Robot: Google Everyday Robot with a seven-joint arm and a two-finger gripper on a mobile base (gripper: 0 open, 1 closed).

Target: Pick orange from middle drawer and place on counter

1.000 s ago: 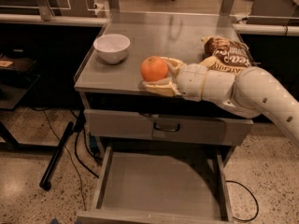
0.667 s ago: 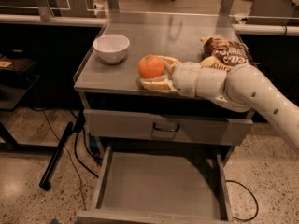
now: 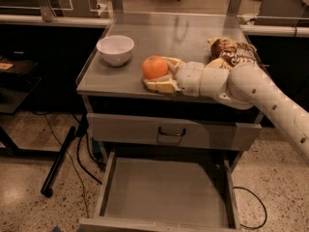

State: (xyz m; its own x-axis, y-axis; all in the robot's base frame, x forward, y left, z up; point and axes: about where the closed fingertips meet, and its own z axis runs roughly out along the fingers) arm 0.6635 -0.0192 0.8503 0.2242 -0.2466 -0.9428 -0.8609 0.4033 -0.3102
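The orange [image 3: 155, 67] is a glossy round fruit held between the two pale fingers of my gripper [image 3: 161, 73], low over the front part of the grey steel counter [image 3: 159, 37]. One finger lies under and in front of the orange, the other behind it. My white arm reaches in from the right. The middle drawer [image 3: 164, 190] stands pulled out below, its flat grey floor bare.
A white bowl [image 3: 115, 49] stands on the counter's left. A brown snack bag [image 3: 235, 51] lies at the counter's right, behind my arm. The top drawer front with its black handle [image 3: 171, 132] is closed. Black cables and a pole lie on the floor at left.
My gripper with the orange has shifted slightly left over the counter's front area.
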